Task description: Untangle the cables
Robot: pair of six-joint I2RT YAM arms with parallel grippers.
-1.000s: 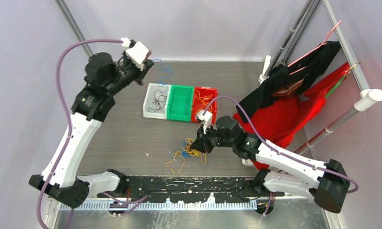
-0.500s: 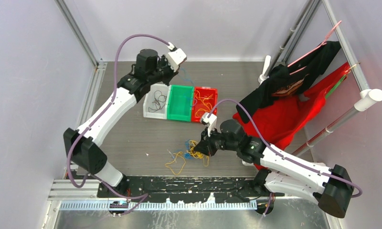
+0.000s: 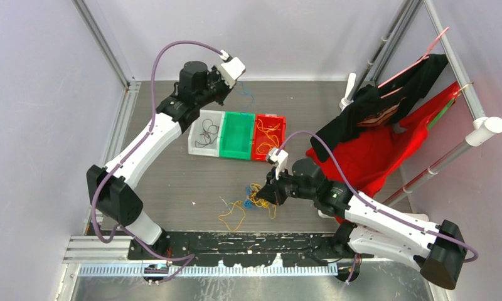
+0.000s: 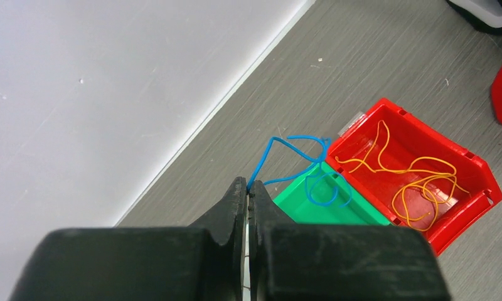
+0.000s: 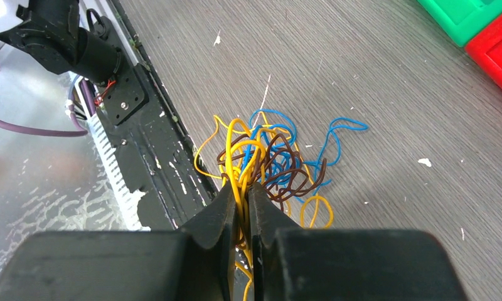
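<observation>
Two tools are at work on the counter [image 3: 173,182], each pressed together on wire. The left tool [image 4: 247,188], raised near the far edge, pinches one end of a single blue wire [image 4: 292,139], which dangles curled and free of every other strand, close to the green bin [image 4: 292,210]. The wrist view sets its lower loops against that bin, but whether they hang over it or just beyond it cannot be told.

The right tool [image 5: 242,188], low near the near edge and about midway along it, grips a few yellow strands [image 5: 242,163] rising out of the clump [image 5: 273,160]. That clump is a knot of yellow, blue and brown wires lying on the bare counter. A loose yellow loop [image 3: 231,218] sits just beside it, toward the near edge.

Three bins stand in a row toward the far edge. The white bin [image 3: 195,141] holds dark wires [image 3: 206,133], and the red bin [image 4: 437,135] holds yellow wires [image 4: 424,188]. The green one, between them, looks empty from above.

By this showing the sorting is partly done: two colours have a share put away and one blue wire is out and in the air. The clump, with all three colours wound through it, is the larger share left to do.
</observation>
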